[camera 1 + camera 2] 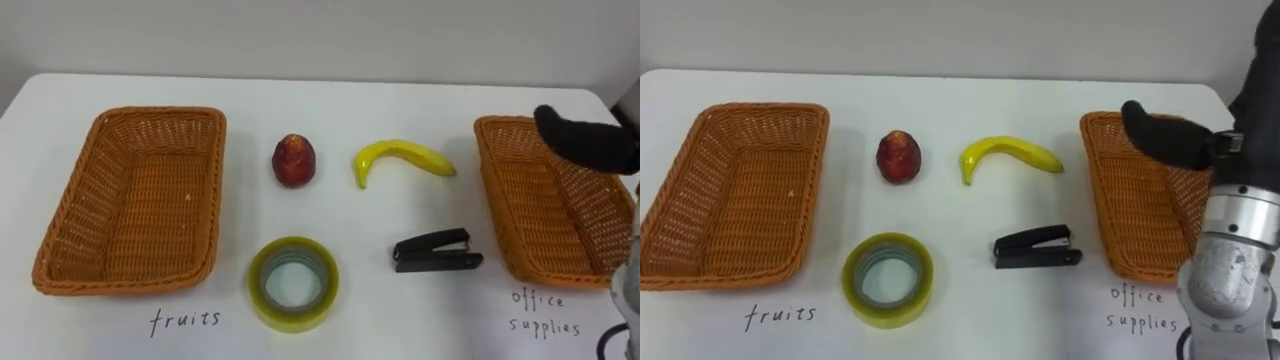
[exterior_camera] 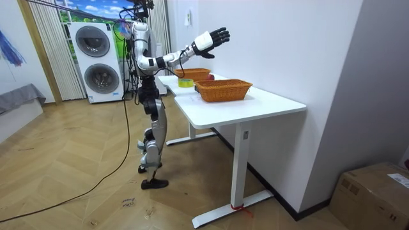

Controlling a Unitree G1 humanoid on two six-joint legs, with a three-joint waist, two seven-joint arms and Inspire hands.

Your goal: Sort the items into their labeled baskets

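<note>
Four items unsorted mid-desk: peach (image 1: 294, 160), banana (image 1: 400, 157), tape roll (image 1: 293, 283), stapler (image 1: 436, 251). Nothing yet in fruits basket (image 1: 90, 200) or office-supplies basket (image 1: 520, 210). Right hand (image 1: 585, 140) raised above the latter at the desk's right edge, fingers spread, empty. No pick begun; next, probably: lower onto the stapler, close around it.

White wall (image 2: 287, 45) behind white table (image 2: 268, 105). Wood floor (image 2: 77, 185). Stacked washers (image 2: 96, 61) beside curtain (image 2: 45, 57). Cardboard box (image 2: 374, 191) at the room view's right.
</note>
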